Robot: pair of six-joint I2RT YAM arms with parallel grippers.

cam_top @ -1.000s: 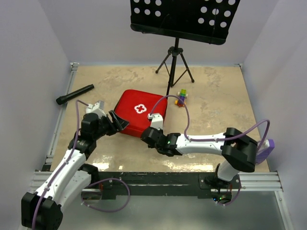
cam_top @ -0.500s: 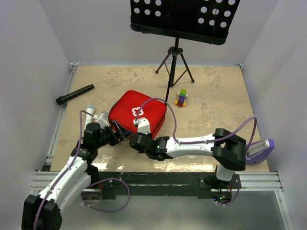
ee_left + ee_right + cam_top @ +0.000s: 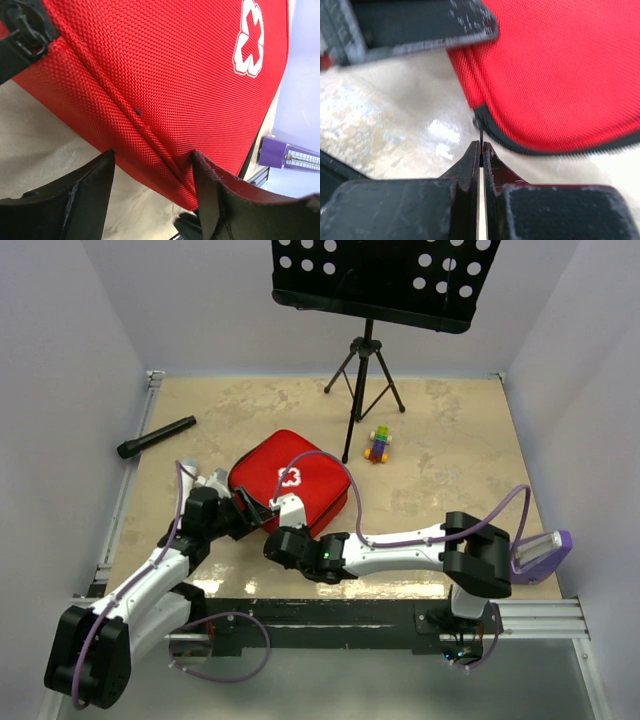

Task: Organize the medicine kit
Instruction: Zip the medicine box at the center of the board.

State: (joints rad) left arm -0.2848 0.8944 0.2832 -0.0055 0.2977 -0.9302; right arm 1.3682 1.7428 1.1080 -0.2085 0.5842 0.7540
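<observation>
Broadly, the table [image 3: 450, 440] carries the medicine kit [image 3: 320, 490] a little left of its middle, nearer the left edge than the right. The kit lies flat with its lid down and the white cross facing up. Both arms reach to the same spot, the kit's corner that faces the near left corner of the table, so the kit lies beyond both tools, toward the far edge. The left gripper [image 3: 152, 160] comes in from the left with its fingers apart, the corner of the red fabric between them; I cannot tell if either finger presses on it. The right gripper [image 3: 481, 145] comes in from the right and sits closer to the seam. Its tips are pressed together just short of the black zip line [image 3: 510, 140], and a thin dark strand [image 3: 481, 134] runs from the tips up to that line. Whether the strand is really pinched is not clear. The kit is a rounded square with no long axis, so the line that matters is the zip round its rim. Any pull by the right arm probably has to follow that rim, with the left bracing the corner.
</observation>
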